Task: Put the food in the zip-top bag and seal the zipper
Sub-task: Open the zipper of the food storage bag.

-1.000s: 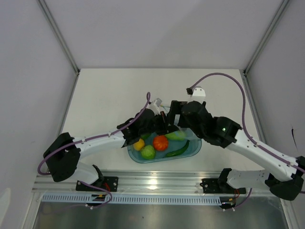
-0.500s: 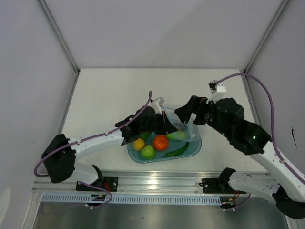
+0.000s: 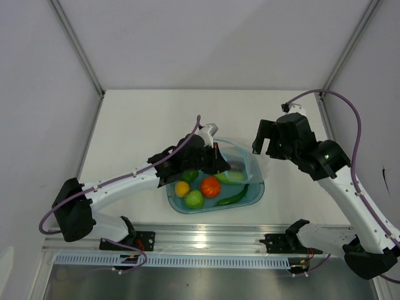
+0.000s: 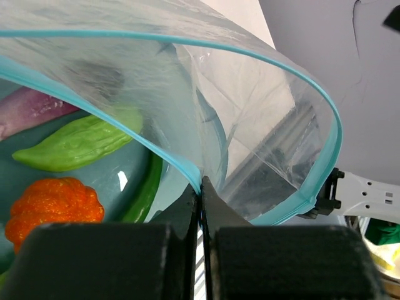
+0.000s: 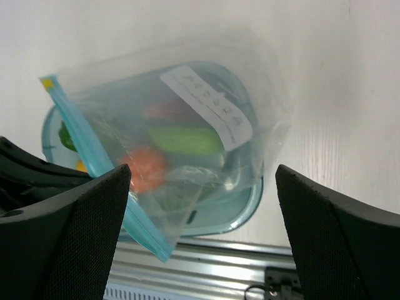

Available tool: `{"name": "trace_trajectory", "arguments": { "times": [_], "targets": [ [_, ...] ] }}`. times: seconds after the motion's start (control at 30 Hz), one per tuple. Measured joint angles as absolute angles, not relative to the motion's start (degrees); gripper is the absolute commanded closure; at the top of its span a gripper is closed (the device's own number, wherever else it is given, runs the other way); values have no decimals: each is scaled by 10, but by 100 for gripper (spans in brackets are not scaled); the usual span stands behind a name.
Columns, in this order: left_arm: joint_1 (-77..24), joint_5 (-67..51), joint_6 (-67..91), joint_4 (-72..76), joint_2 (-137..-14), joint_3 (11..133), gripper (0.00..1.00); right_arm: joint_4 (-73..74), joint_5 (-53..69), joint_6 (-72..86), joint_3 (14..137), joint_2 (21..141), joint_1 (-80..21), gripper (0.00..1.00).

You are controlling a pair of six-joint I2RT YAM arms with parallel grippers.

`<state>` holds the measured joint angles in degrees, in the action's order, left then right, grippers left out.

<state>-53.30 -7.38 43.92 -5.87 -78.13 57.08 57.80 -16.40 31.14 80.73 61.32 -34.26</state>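
Jaws of the left gripper (image 4: 201, 187) clamp the teal zipper (image 4: 315, 112) of the zip-top bag (image 5: 187, 125), whose mouth gapes over the blue tub (image 3: 255, 191). Inside the tub lies the food (image 3: 210, 186). Right gripper (image 3: 261, 141) hovers above the counter (image 3: 137, 125), jaws spread, grasping nothing.

The clear zip-top bag (image 5: 206, 100) stands open over the far right of the blue tub (image 3: 258, 195), its teal zipper (image 4: 333, 119) unsealed in a wide loop, 1 lip pinched by the left gripper (image 4: 201, 187). In the tub lie 7 toys: red tomato (image 3: 210, 186), yellow-orange fruit (image 3: 182, 189), green fruit (image 3: 194, 199), dark green chili (image 3: 234, 197), pale green cucumber (image 3: 230, 177), green bell pepper (image 3: 189, 175), purple eggplant (image 4: 28, 107).
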Motion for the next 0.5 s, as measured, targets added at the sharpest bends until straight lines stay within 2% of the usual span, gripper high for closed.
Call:
{"name": "trace_trajectory", "arguments": {
  "times": [0.17, 0.2, 0.4, 0.5],
  "targets": [
    [-538, -70, 420, -78, -785, 595, 99, 600, -156, 282, 804, 602, -353, 4],
    [-539, -69, 418, -80, -787, 599, 99, 600, -153, 277, 804, 598, -359, 9],
    [-543, -66, 409, -94, -798, 616, 99, 596, -153, 267, 804, 612, -428, 15],
    [-544, -66, 405, -100, -801, 618, 99, 593, -159, 263, 804, 624, -461, 21]
  ]
}}
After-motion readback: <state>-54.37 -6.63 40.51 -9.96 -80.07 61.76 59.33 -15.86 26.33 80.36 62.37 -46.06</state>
